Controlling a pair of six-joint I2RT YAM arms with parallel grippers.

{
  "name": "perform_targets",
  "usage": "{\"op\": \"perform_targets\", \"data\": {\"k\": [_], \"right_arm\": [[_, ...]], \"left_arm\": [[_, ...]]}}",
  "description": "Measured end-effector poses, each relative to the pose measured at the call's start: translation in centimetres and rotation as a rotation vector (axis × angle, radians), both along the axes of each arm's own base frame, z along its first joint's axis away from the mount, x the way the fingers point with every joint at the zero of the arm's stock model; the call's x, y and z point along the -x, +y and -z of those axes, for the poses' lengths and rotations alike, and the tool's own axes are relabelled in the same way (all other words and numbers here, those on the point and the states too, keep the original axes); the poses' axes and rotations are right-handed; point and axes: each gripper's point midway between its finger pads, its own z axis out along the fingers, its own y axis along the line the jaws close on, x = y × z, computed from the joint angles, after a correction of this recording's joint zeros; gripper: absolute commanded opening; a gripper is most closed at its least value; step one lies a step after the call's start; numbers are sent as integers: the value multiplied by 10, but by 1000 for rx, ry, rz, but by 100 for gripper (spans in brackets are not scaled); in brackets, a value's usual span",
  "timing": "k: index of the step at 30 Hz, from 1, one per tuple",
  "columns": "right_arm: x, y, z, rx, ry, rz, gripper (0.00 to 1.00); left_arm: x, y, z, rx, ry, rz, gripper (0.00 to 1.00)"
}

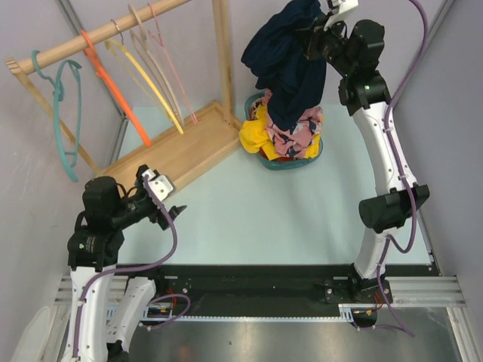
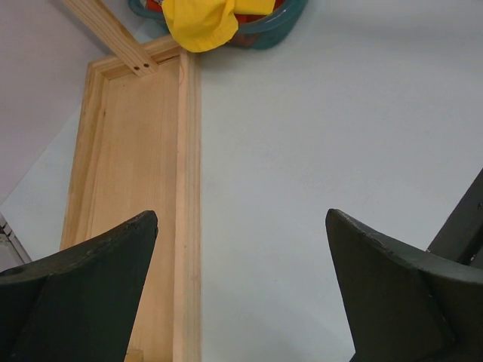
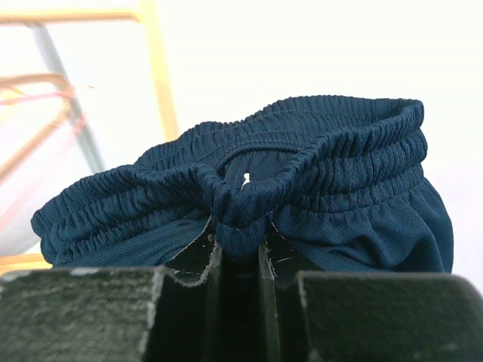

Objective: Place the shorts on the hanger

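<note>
The navy shorts hang in the air above the teal basket at the back. My right gripper is shut on their elastic waistband, which bunches between the jaws in the right wrist view. The pale-pink hanger hangs on the wooden rail at the back left, beside other hangers. My left gripper is open and empty, well above the table by the rack's wooden base; its fingers are spread wide.
The basket holds a yellow garment and a pink floral garment. Orange, yellow and teal hangers share the rail. The rack's upright post stands between hangers and basket. Walls close in on both sides.
</note>
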Motion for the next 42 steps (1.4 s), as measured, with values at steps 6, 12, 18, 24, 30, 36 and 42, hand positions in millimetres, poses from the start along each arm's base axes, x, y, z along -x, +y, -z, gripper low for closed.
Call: {"op": "perform_targets", "data": {"k": [6, 12, 18, 24, 30, 36, 42], "right_arm": [[67, 14, -44, 14, -78, -126, 0], [175, 22, -19, 180, -95, -315, 0], [271, 38, 114, 492, -28, -568, 0], [293, 51, 222, 735, 135, -784, 0], [299, 61, 248, 826, 110, -881, 19], [306, 54, 282, 847, 213, -909, 58], [306, 16, 355, 841, 461, -862, 20]], "left_arm": [[0, -5, -5, 21, 2, 25, 98], [7, -10, 5, 8, 49, 73, 100], [21, -11, 21, -50, 81, 144, 99], [24, -13, 38, -96, 90, 202, 97], [25, -20, 69, -152, 152, 273, 97], [36, -38, 96, -235, 175, 406, 97], [47, -54, 129, -323, 219, 529, 97]]}}
